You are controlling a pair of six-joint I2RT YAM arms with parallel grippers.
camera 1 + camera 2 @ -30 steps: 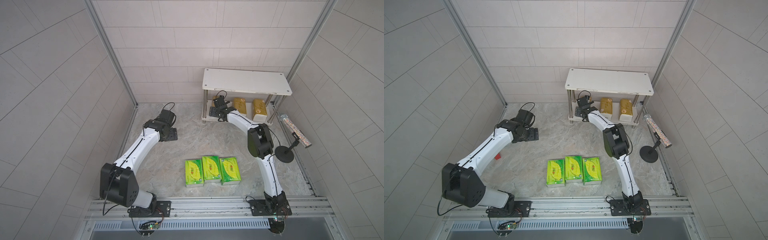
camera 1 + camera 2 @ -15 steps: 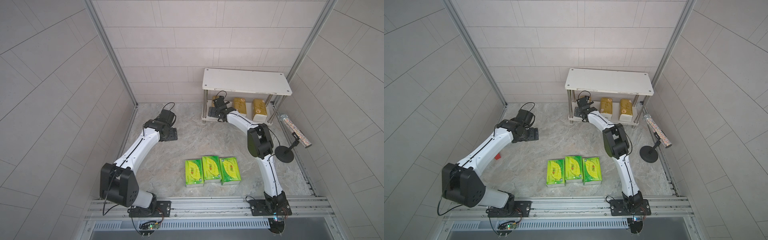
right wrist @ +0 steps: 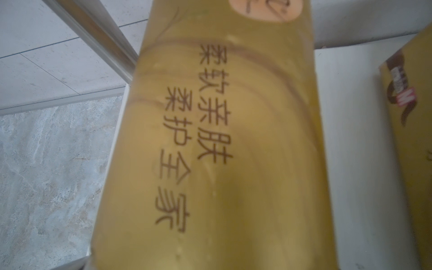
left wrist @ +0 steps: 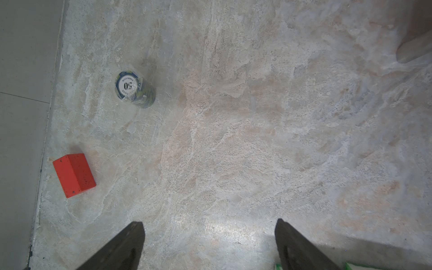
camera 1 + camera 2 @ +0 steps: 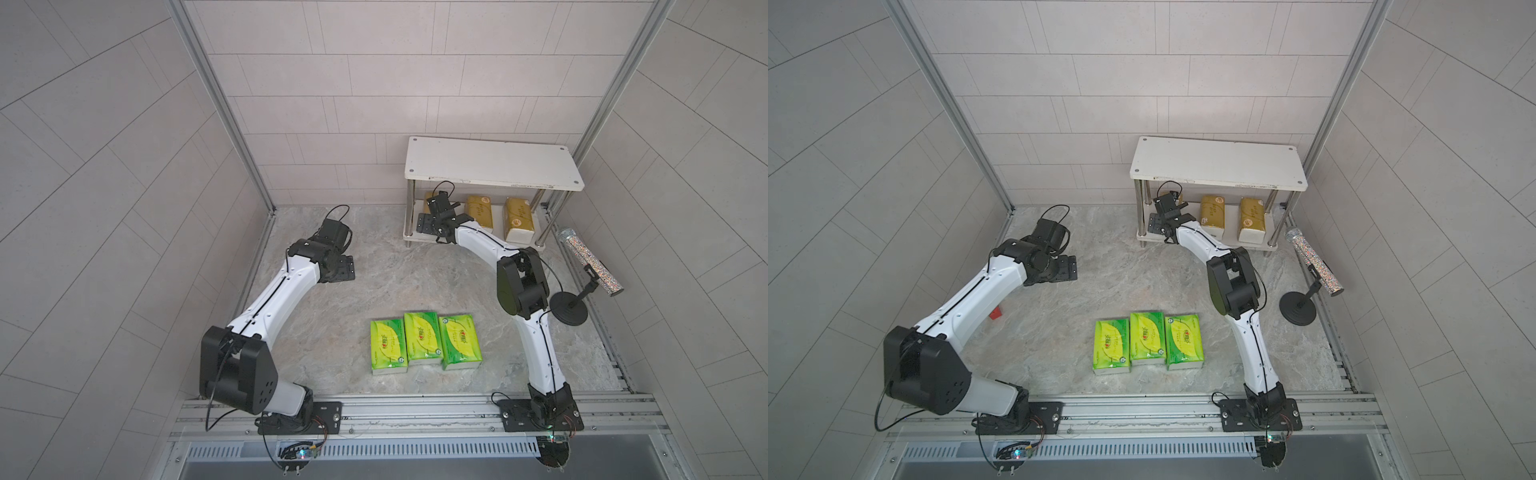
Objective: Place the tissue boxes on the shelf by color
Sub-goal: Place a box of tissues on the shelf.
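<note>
Marble tabletop (image 5: 374, 270), tiled walls (image 5: 374, 104); right gripper (image 5: 442, 210) barely shifts at shelf (image 5: 494, 164) lower tier, third gold pack (image 3: 222, 140) close before it, cannot tell if gripped; left gripper (image 4: 209, 223) gapes empty; gold row likely nearly done, green packs (image 5: 423, 338) untouched.

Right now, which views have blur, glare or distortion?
Right wrist view: the gold tissue pack fills the frame, too near, and its print is soft. Left wrist view: sharp, but a white glare patch lies on the marble table at the open left gripper. Both top views: even light, sharp, yet the wall tiles bend toward the edges.
</note>
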